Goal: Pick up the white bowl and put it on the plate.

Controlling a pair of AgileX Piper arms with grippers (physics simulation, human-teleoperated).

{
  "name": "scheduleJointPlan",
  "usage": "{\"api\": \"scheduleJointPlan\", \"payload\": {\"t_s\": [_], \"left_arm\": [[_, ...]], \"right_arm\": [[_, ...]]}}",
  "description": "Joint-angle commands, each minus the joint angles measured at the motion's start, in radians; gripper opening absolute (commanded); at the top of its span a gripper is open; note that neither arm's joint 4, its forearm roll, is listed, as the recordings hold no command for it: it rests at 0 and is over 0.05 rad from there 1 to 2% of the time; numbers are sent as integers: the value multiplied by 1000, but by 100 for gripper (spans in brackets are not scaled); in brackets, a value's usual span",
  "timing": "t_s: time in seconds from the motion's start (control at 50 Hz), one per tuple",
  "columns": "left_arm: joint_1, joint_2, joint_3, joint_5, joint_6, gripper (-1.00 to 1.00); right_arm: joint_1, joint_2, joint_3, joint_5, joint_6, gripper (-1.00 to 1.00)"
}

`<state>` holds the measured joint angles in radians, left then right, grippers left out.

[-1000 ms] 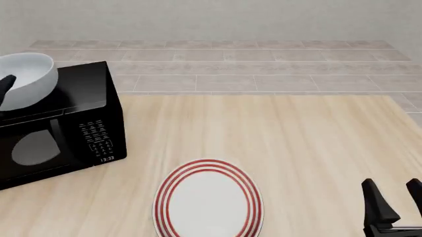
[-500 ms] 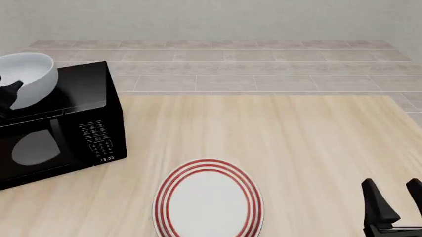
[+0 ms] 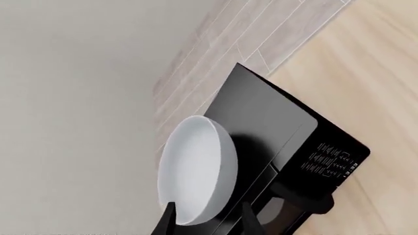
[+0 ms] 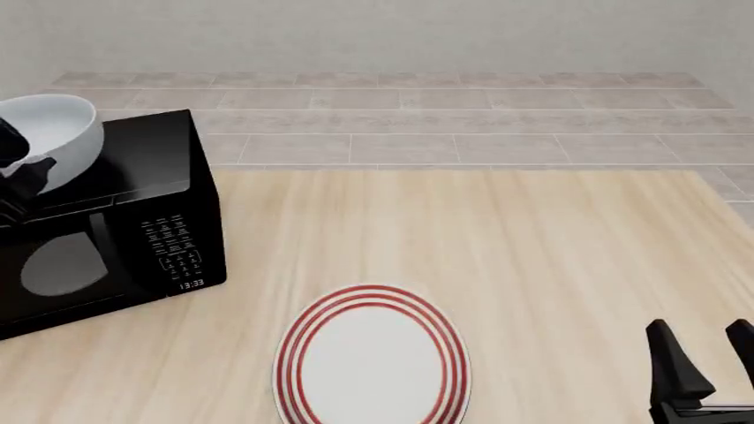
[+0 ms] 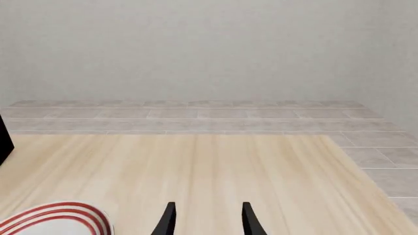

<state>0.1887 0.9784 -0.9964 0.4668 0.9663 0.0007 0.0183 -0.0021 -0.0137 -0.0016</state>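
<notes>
two tools work this desk [image 4: 531,256]: the left tool [image 3: 206,223], fingers apart, straddles the rim of the white bowl [image 4: 53,132] atop the microwave [image 4: 118,230], ready to clamp; the plate [image 4: 373,358] waits mid-desk; the right tool [image 4: 707,358] idles, fingers apart.

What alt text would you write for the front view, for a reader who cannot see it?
A white bowl sits on top of a black microwave at the left of a wooden table, with the left tool at the bowl's rim. A red-ringed plate lies empty at the near edge, and the open right tool waits at the lower right.
</notes>
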Motion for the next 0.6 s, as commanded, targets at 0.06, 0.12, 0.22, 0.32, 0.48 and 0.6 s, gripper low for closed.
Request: {"api": "scheduleJointPlan", "payload": {"t_s": [0.06,0.12,0.22,0.32,0.48,0.6], "left_arm": [[21,60,18,-32,13,100],[11,55,28,-29,7,100],[33,85,30,-57,21,100],[33,105,27,-56,9,100],[50,141,15,-84,6,100],[58,161,14,-102,8,100]], "right_arm": [[0,0,0,0,0,100],[0,0,0,0,0,100],[0,0,0,0,0,100],[0,0,0,0,0,100],[0,-1,0,0,0,100],[0,0,0,0,0,100]]}}
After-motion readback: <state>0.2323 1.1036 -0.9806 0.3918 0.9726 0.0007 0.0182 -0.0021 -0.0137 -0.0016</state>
